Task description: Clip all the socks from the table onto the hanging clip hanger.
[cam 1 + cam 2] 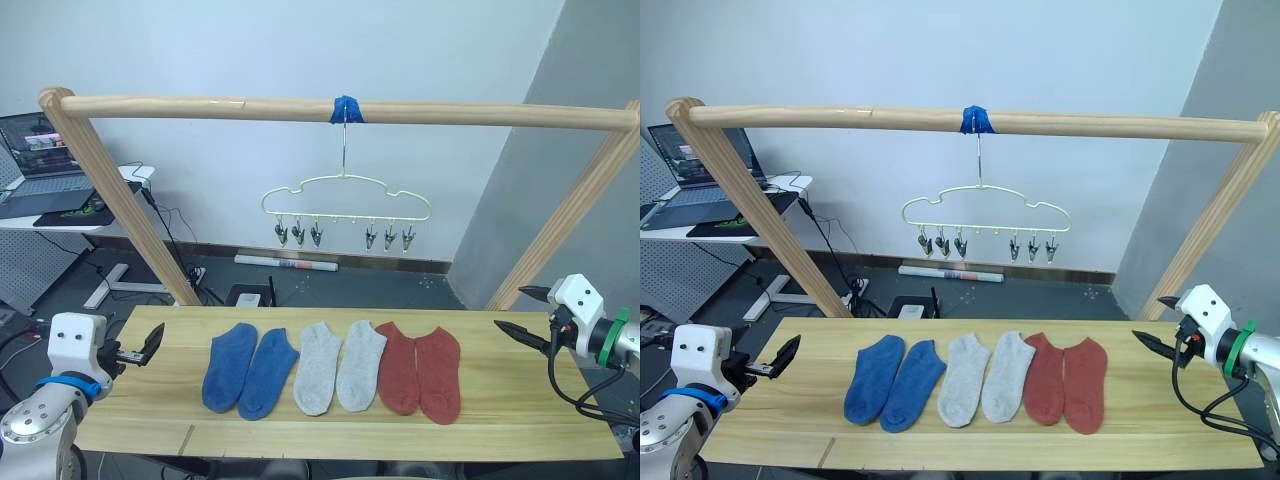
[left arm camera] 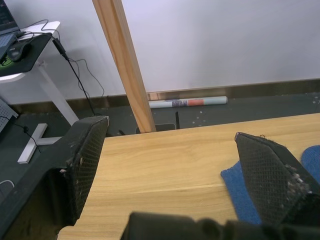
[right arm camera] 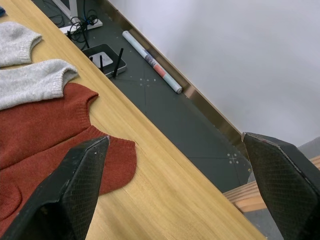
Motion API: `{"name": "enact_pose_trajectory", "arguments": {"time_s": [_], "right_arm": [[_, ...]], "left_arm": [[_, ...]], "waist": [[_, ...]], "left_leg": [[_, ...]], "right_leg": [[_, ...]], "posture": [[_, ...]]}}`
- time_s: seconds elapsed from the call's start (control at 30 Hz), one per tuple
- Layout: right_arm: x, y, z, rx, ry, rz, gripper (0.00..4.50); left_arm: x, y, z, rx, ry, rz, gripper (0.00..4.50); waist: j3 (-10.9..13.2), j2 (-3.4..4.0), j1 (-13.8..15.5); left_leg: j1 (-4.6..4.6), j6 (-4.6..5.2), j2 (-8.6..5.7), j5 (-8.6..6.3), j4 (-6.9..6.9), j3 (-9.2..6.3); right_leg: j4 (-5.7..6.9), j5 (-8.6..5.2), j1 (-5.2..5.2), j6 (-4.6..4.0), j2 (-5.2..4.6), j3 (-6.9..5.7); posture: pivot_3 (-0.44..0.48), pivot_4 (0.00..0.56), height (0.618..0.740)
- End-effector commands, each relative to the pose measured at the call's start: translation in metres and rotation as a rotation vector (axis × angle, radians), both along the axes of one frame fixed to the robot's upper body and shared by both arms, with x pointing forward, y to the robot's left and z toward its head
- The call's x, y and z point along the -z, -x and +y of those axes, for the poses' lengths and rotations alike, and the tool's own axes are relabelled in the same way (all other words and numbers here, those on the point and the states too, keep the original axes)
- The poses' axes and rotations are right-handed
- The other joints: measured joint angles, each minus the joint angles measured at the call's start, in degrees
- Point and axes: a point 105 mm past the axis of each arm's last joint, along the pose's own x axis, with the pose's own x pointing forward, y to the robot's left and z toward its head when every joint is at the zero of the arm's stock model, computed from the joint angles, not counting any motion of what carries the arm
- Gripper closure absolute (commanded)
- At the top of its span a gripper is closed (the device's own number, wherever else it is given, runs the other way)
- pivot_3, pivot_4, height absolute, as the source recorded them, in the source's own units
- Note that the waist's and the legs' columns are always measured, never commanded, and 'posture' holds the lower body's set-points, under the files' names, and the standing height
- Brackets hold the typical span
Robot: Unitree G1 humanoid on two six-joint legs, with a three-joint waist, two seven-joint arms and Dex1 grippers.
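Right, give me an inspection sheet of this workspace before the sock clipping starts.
Surface: wooden table, level, nothing on it but the socks.
Job's things: six socks in a row, flat: two blue socks, two grey socks, two red socks. Clip hanger hangs by its hook from the wooden crossbar at the blue tape; all six clips hold nothing.
Clutter: nothing seen on the table.
Grippers: left gripper and right gripper at the table's ends, jaws open, holding nothing.
Cables: black cable loops at the right wrist; more wires on the floor.
Surroundings: laptop on a side desk, rolled paper tube by the wall.
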Motion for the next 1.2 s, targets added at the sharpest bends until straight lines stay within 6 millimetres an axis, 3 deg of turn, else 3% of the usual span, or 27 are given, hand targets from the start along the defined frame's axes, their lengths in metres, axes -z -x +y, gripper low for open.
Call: {"name": "enact_pose_trajectory", "arguments": {"time_s": [0.03,0.2,0.9,1.2], "right_arm": [[-0.013,-0.003,0.003,-0.025,0.005,-0.055,0.04],[-0.012,-0.002,0.006,-0.033,0.0,-0.061,0.04],[-0.015,-0.004,0.009,-0.043,0.004,-0.093,0.04],[-0.039,0.002,0.043,-0.102,-0.093,-0.145,0.04]], "left_arm": [[-0.015,-0.003,0.002,0.016,-0.04,-0.061,0.0],[-0.029,0.0,0.005,0.002,-0.048,-0.153,0.0],[-0.032,-0.004,-0.008,0.006,-0.018,-0.18,0.0],[-0.053,-0.039,-0.065,0.082,0.097,-0.295,0.0]], "waist": [[0.0,0.0,0.0],[0.0,0.0,0.1],[0.0,0.0,0.0],[0.1,-0.02,-0.4]], "left_leg": [[0.0,0.0,0.0,0.0,0.0,0.0],[-0.01,0.0,0.0,0.0,0.0,0.0],[-0.04,0.0,0.0,0.0,0.0,0.0],[-0.11,-0.01,0.0,0.0,0.02,-0.03]], "right_leg": [[0.0,0.0,0.0,0.0,0.0,0.0],[0.0,0.0,0.0,0.0,0.0,0.01],[-0.01,0.0,-0.04,0.0,0.0,0.0],[-0.01,0.02,-0.04,0.04,0.01,0.0]], "posture": [[-0.006,0.0,0.74],[-0.006,0.0,0.74],[-0.023,0.0,0.74],[-0.08,0.025,0.74]]}}
